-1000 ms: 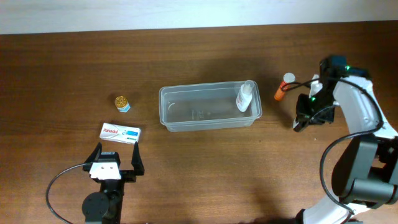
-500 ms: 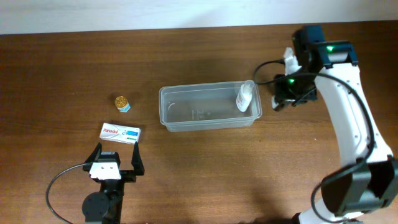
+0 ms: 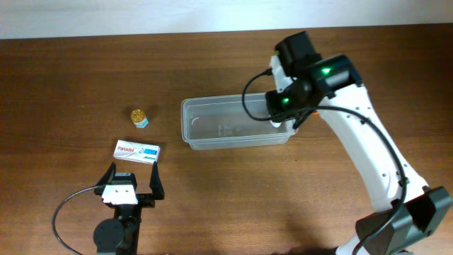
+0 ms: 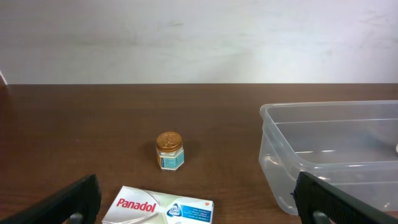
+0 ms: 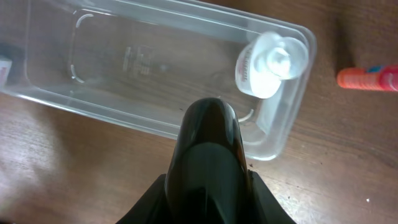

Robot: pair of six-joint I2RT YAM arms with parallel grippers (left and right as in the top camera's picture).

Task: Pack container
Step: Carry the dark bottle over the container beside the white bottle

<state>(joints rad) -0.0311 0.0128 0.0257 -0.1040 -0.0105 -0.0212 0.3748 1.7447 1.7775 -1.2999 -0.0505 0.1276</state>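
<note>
The clear container [image 3: 212, 138] lies in the middle of the table, also in the left wrist view [image 4: 273, 143] and the right wrist view [image 5: 124, 68]. A white bottle [image 5: 270, 62] stands in its right end. My right gripper [image 3: 283, 106] hangs over that end, shut on a dark glossy bottle [image 5: 208, 143] that fills the space between its jaws [image 5: 208, 186] above the container's near rim. My left gripper [image 3: 131, 185] rests open near the table's front left [image 4: 199, 208], with nothing between its fingers.
A white-and-blue Panadol box [image 3: 137, 151] lies just ahead of the left gripper [image 4: 165, 208]. A small gold-lidded jar [image 3: 139, 117] stands beyond it [image 4: 169, 150]. An orange item [image 5: 367, 79] lies on the wood right of the container.
My right arm has swung left from the table's right side, carrying the dark bottle, and now hangs over the container's right end. The left arm has not moved.
</note>
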